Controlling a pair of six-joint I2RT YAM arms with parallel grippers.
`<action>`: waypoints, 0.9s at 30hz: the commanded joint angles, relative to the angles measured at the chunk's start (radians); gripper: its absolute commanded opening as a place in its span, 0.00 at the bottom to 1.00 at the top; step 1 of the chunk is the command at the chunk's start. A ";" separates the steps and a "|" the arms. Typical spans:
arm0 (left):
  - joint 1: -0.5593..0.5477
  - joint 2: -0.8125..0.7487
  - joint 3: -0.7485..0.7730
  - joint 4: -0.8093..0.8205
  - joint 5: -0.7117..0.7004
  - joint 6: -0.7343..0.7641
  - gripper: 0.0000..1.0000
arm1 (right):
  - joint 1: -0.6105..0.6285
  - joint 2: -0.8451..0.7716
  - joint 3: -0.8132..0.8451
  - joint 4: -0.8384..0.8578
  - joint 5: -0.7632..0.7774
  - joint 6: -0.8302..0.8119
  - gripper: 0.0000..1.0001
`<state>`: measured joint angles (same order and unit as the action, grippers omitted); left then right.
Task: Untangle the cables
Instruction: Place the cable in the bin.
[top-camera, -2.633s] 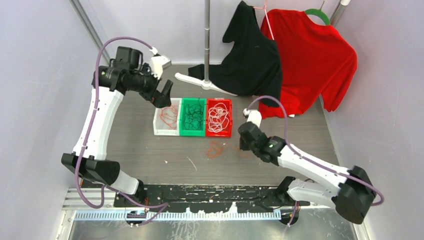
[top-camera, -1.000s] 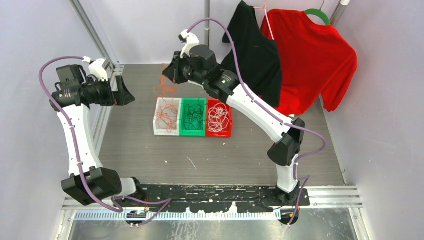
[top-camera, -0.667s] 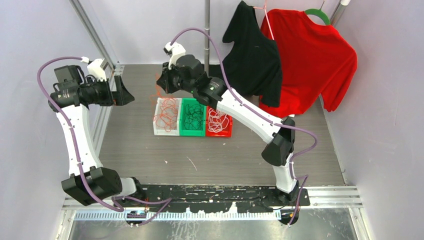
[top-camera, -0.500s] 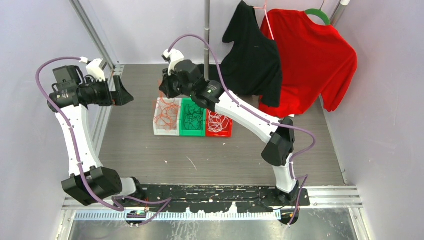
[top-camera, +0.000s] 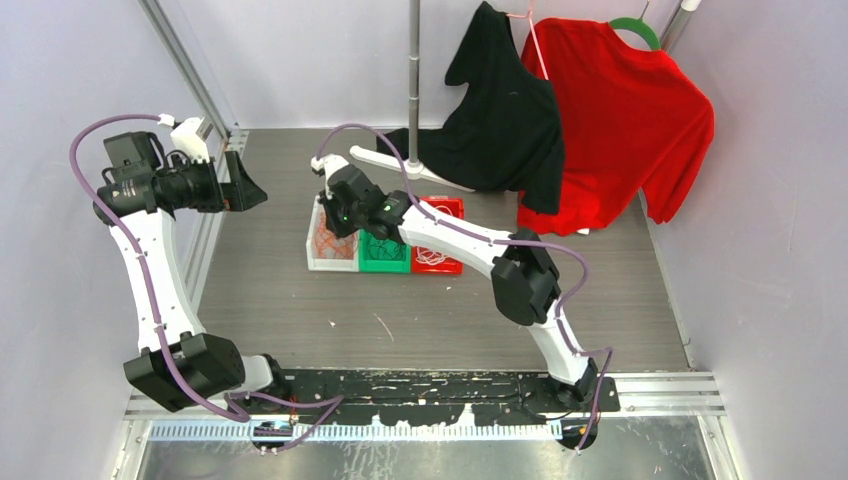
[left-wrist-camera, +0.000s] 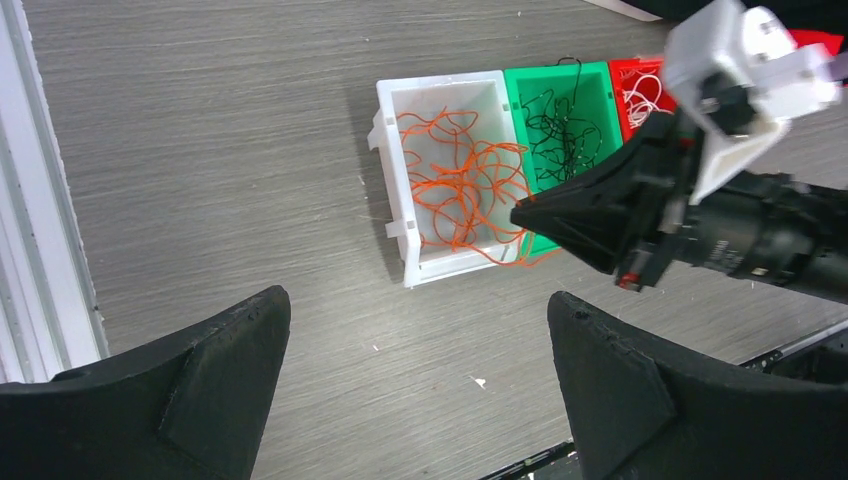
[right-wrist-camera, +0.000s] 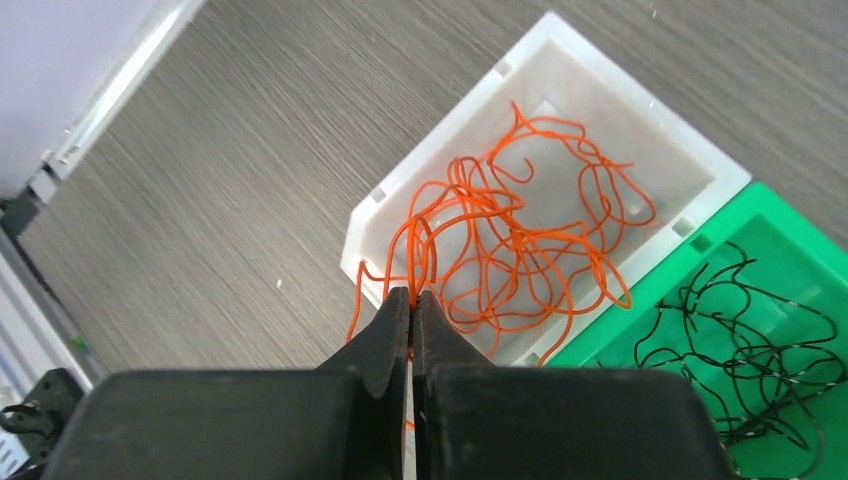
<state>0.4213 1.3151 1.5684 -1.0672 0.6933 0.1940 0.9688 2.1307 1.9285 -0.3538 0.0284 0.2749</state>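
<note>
Orange cables (right-wrist-camera: 520, 235): we record one loose tangle, most of it lying in the white bin (right-wrist-camera: 665, 120), with a few loops draped over the bin's wall and rising to the right gripper (right-wrist-camera: 411, 300). That gripper hangs just above the rim of the white bin, and its fingers are pressed together, pinching a strand or two of the orange tangle at the very tips. Black cables (right-wrist-camera: 740, 335): we list a thin snarl resting in the green bin (right-wrist-camera: 790, 235), which touches the white bin along one side. White cables (left-wrist-camera: 648, 92): we note a coil in the red bin (top-camera: 448, 266), which stands against the far side of the green one, so that the three bins form one row on the grey table (left-wrist-camera: 200, 150). Left gripper (left-wrist-camera: 417, 305): it is held high over the left side of the table, well apart from the bins, with its fingers spread wide and nothing between them. We cannot tell how many separate strands any tangle holds.
</note>
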 joint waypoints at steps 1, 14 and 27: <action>0.013 -0.008 0.013 0.015 0.039 0.013 1.00 | 0.003 0.031 0.002 0.037 0.000 -0.002 0.01; 0.013 0.005 -0.007 0.022 0.053 0.011 0.99 | 0.004 0.250 0.141 -0.009 0.057 -0.010 0.01; 0.013 0.023 -0.039 0.018 0.073 0.027 0.99 | 0.008 0.324 0.271 0.067 0.208 -0.111 0.01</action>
<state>0.4267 1.3460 1.5318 -1.0683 0.7235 0.1993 0.9733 2.4401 2.1082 -0.3553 0.1696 0.2325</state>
